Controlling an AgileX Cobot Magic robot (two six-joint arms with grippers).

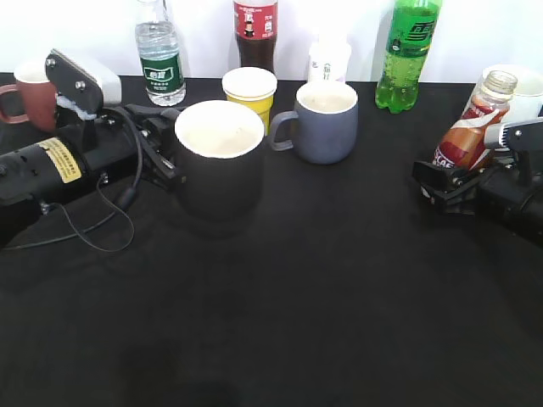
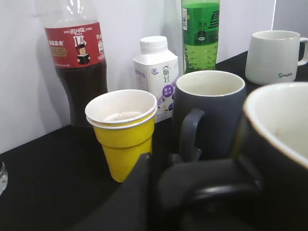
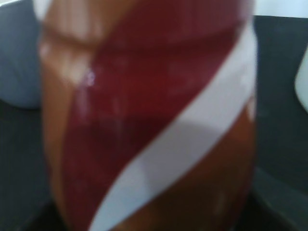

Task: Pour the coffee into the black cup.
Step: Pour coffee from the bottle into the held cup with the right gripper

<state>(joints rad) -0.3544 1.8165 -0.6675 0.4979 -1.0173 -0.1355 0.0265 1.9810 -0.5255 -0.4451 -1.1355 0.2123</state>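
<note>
Black cup gripped; coffee bottle gripped.

Black table — black cup, grey mug, yellow cup.

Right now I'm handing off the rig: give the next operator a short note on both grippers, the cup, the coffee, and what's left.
Left gripper: at the black cup, apparently closed on its handle; cup upright, lifted off the table.
Right gripper: shut on the coffee bottle, cap off, leaning slightly, at the right edge.
Done: both items grasped. The cup shows only its pale inside; no coffee visible.
Left: bring bottle over the cup and pour.
</note>
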